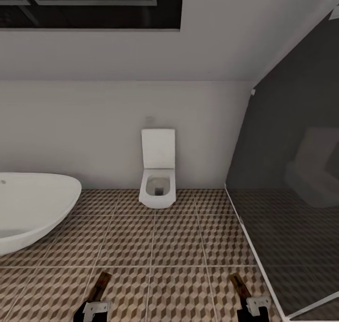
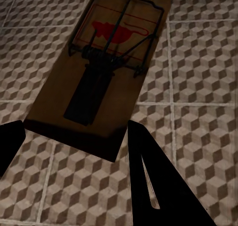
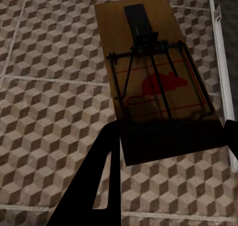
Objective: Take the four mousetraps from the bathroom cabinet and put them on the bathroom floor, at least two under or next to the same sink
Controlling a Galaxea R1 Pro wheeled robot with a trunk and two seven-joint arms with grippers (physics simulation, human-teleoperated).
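Each gripper holds one mousetrap above the bathroom floor (image 1: 179, 242), a brown, beige and white cube-pattern tile. My left gripper (image 1: 98, 301) is shut on the near end of a brown mousetrap (image 1: 101, 285). In the left wrist view that mousetrap (image 2: 106, 62) shows its dark wire and red mouse print, clamped by the left gripper (image 2: 77, 129) between dark fingers (image 2: 153, 181). My right gripper (image 1: 248, 299) is shut on a second mousetrap (image 1: 238, 284). The right wrist view shows this mousetrap (image 3: 148, 72) in the right gripper (image 3: 171, 132). The cabinet and sink are out of view.
A white toilet (image 1: 157, 176) stands against the far wall straight ahead. A white oval bathtub (image 1: 33, 209) fills the left side. A dark glass shower screen (image 1: 292, 195) with a white floor rail (image 1: 256, 256) closes off the right, close to my right gripper.
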